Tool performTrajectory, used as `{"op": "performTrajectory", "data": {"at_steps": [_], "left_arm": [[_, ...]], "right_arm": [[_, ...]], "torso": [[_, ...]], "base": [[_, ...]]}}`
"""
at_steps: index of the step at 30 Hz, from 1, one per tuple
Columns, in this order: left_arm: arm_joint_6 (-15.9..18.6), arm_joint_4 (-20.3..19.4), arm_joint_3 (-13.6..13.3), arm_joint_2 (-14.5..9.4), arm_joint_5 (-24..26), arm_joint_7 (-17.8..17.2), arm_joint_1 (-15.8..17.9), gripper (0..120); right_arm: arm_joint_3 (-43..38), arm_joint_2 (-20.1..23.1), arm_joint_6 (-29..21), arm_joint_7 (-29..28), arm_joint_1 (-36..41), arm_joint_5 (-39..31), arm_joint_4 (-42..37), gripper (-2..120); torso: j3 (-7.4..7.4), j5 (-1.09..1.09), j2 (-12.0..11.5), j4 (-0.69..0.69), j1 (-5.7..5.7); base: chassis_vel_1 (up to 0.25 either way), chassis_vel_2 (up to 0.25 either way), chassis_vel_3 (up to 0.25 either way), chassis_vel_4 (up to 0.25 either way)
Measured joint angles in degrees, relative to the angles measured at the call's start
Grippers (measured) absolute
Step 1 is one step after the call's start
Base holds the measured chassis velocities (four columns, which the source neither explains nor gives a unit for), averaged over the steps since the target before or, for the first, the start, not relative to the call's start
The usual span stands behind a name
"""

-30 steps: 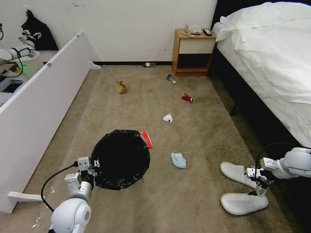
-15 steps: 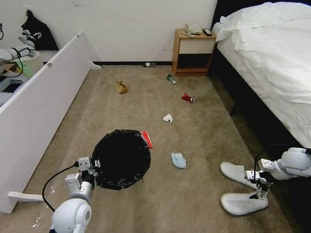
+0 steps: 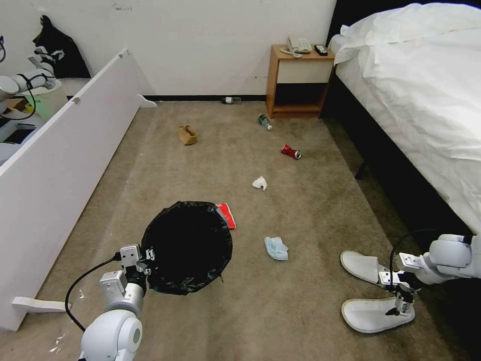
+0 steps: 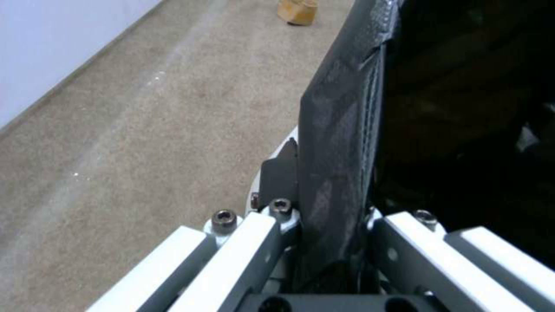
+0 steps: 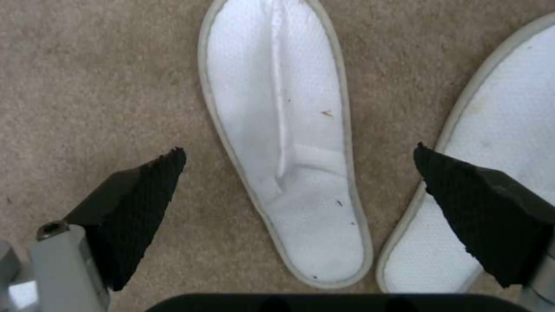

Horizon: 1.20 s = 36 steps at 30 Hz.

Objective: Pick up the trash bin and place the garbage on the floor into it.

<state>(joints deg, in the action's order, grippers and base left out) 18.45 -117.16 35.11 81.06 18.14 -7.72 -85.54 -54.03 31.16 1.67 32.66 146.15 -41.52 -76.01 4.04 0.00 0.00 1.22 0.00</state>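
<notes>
The trash bin (image 3: 186, 245), lined with a black bag, hangs just over the carpet at the lower left, and my left gripper (image 3: 143, 260) is shut on its near rim. In the left wrist view the fingers (image 4: 277, 177) clamp the bag-covered rim (image 4: 341, 151). My right gripper (image 3: 398, 301) is open low over two white slippers (image 3: 373, 316) (image 3: 362, 264). In the right wrist view one slipper (image 5: 289, 151) lies between the spread pads (image 5: 138, 203). A blue mask (image 3: 276, 248), red packet (image 3: 228, 215), tissue (image 3: 259, 183), red can (image 3: 290, 151), bottles (image 3: 264, 121) and paper bag (image 3: 188, 134) lie on the floor.
A white panel (image 3: 60, 165) stands along the left. The bed (image 3: 416, 100) runs down the right, with its dark frame close behind my right arm. A wooden nightstand (image 3: 298, 80) stands at the far wall. Open carpet (image 3: 310, 225) lies between the litter.
My right gripper has sunk lower and drawn slightly nearer, down over the near slipper. The left gripper and the bin have stayed put.
</notes>
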Motion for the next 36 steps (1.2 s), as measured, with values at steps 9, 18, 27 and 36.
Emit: {"op": "performTrajectory", "data": {"at_steps": [9, 18, 27, 36], "left_arm": [[-0.3, 0.3, 0.2, 0.4, -0.4, 0.3, 0.0, 2], [-0.7, 0.7, 0.4, 0.6, -0.4, 0.5, 0.1, 2], [-0.8, 0.7, 0.7, 0.8, -0.4, 0.6, 0.1, 2], [-0.9, 0.9, 0.9, 1.1, -0.7, 0.6, 0.1, 2]], "right_arm": [[-1.4, 2.0, 0.8, -0.8, 2.7, -0.4, 1.7, 100], [-2.1, 3.5, 1.3, -1.1, 4.5, -0.8, 3.0, 100], [-3.3, 5.4, 2.2, -1.2, 6.8, -1.3, 5.4, 100], [-3.8, 5.2, 2.7, -0.8, 7.7, -1.3, 6.6, 100]], "torso": [[0.00, 0.00, 0.0, -0.01, 0.00], [0.00, 0.00, 0.0, 0.00, 0.00], [0.00, 0.00, 0.0, -0.02, 0.00], [0.00, 0.00, 0.0, 0.00, 0.00]], "base": [[0.000, 0.000, 0.000, 0.000], [0.000, 0.000, 0.000, 0.000], [0.000, 0.000, 0.000, 0.000], [0.000, 0.000, 0.000, 0.000]]}}
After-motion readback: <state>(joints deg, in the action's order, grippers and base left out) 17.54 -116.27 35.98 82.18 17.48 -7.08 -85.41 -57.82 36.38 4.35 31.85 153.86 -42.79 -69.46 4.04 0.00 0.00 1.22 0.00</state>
